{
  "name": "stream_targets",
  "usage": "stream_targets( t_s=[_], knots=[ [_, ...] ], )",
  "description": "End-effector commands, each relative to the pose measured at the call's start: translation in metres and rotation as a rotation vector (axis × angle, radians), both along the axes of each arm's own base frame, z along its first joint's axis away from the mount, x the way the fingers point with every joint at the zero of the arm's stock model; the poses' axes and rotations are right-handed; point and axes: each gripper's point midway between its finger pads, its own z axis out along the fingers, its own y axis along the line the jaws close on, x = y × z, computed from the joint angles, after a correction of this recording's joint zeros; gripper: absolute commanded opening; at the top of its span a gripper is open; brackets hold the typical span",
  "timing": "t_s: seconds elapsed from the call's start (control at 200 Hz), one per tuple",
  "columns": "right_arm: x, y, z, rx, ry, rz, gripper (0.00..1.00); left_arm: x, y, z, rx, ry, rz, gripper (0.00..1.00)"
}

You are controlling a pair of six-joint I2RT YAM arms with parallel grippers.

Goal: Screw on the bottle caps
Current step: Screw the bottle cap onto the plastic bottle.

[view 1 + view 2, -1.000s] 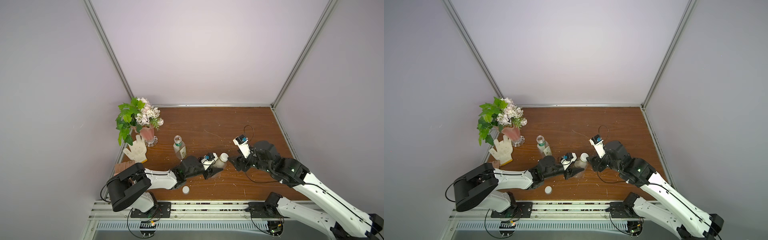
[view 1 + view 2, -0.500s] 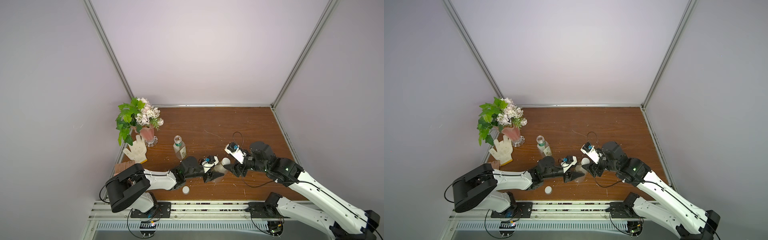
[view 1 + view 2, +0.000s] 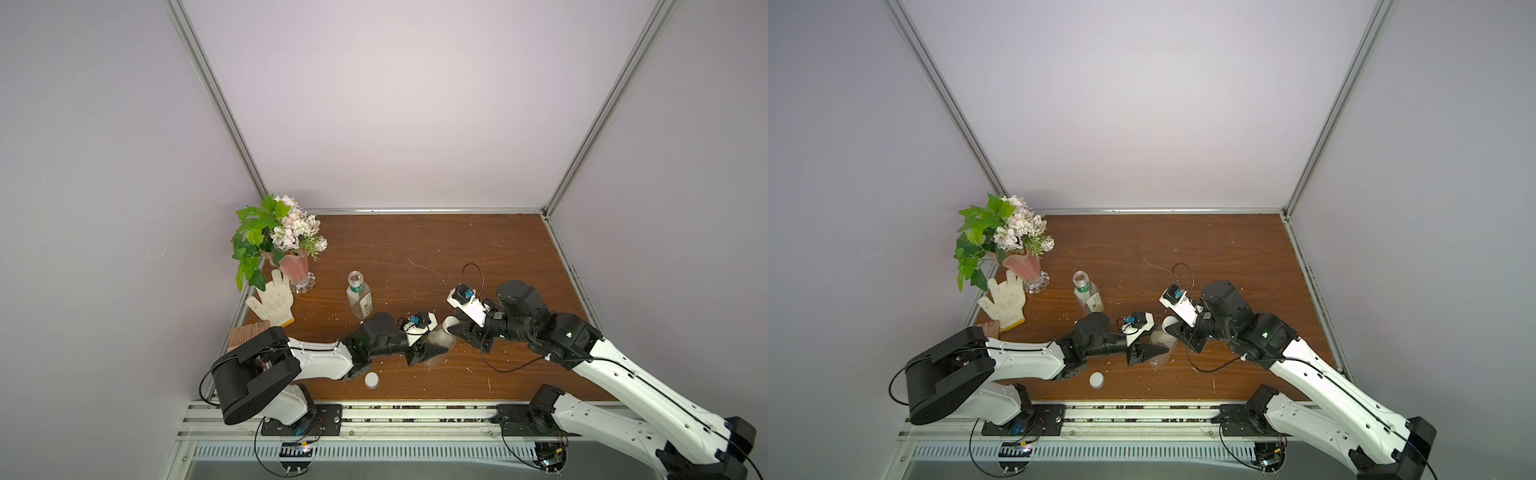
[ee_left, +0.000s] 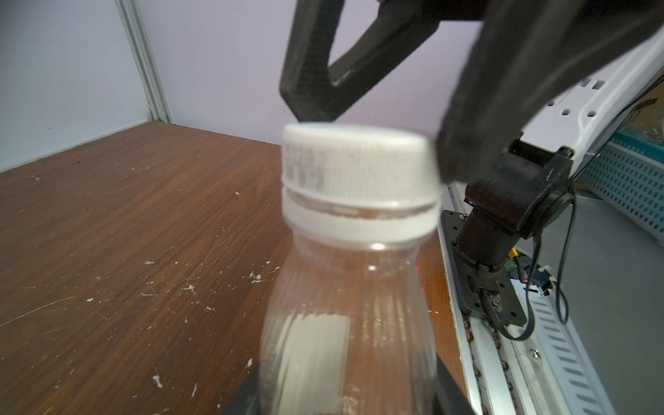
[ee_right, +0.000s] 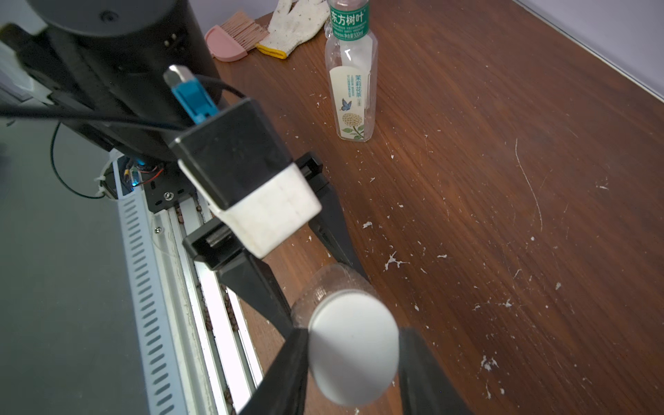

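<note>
Left pincer (image 3: pixel 434 347) is closed around the plain bottle (image 4: pixel 345 323) near the tabletop's (image 3: pixel 457 249) front middle; right pincer (image 3: pixel 455 328) is clamped on the cap (image 5: pixel 354 354) sitting on its neck. The 2nd cap (image 3: pixel 371 379) lies loose near the front edge; the labelled bottle (image 3: pixel 360 297) stands uncapped behind

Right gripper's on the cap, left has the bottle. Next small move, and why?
Probably rotate the right gripper to screw the cap down, with the left gripper bracing the bottle. The right jaws are shut on the cap's sides, and the left wrist view shows a gap between cap and neck ring, so it looks not fully seated.
</note>
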Motion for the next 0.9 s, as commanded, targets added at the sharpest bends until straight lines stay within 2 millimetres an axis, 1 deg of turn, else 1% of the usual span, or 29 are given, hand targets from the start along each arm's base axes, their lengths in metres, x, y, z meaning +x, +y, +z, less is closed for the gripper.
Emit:
stream_targets(
  t_s=[0.0, 0.12, 0.135, 0.17, 0.265, 0.375, 0.48, 0.59, 0.701, 0.786, 0.896],
  knots=[
    [-0.014, 0.01, 0.011, 0.068, 0.053, 0.061, 0.38, 0.009, -0.002, 0.009, -0.024, -0.028, 0.023, 0.49],
    [-0.012, 0.01, 0.005, 0.057, 0.071, 0.039, 0.37, 0.014, -0.003, 0.013, -0.029, -0.036, 0.046, 0.49],
    [-0.008, 0.008, 0.005, 0.048, 0.059, 0.015, 0.37, 0.015, -0.003, 0.013, -0.03, -0.039, 0.052, 0.49],
    [-0.004, 0.008, 0.005, 0.047, 0.061, -0.004, 0.38, 0.017, -0.003, 0.015, -0.031, -0.043, 0.057, 0.49],
    [-0.001, 0.007, 0.006, 0.049, 0.062, -0.029, 0.46, 0.017, -0.004, 0.017, -0.035, -0.054, 0.057, 0.48],
    [0.006, 0.0, 0.014, 0.066, 0.038, -0.084, 0.56, 0.016, -0.003, 0.016, -0.033, -0.055, 0.054, 0.49],
    [0.006, -0.001, 0.024, 0.099, 0.04, -0.088, 0.6, 0.012, -0.002, 0.015, -0.032, -0.052, 0.037, 0.49],
    [0.008, -0.004, 0.025, 0.109, 0.045, -0.092, 0.62, 0.006, -0.003, 0.014, -0.033, -0.047, 0.006, 0.49],
    [0.014, -0.007, 0.02, 0.107, 0.071, -0.104, 0.61, 0.003, -0.002, 0.015, -0.039, -0.049, -0.013, 0.49],
    [0.012, -0.004, 0.017, 0.124, 0.112, -0.068, 0.59, 0.001, -0.002, 0.016, -0.04, -0.053, -0.016, 0.49],
    [0.008, 0.0, 0.017, 0.137, 0.133, -0.036, 0.57, 0.002, -0.001, 0.016, -0.039, -0.055, -0.011, 0.49]
  ],
)
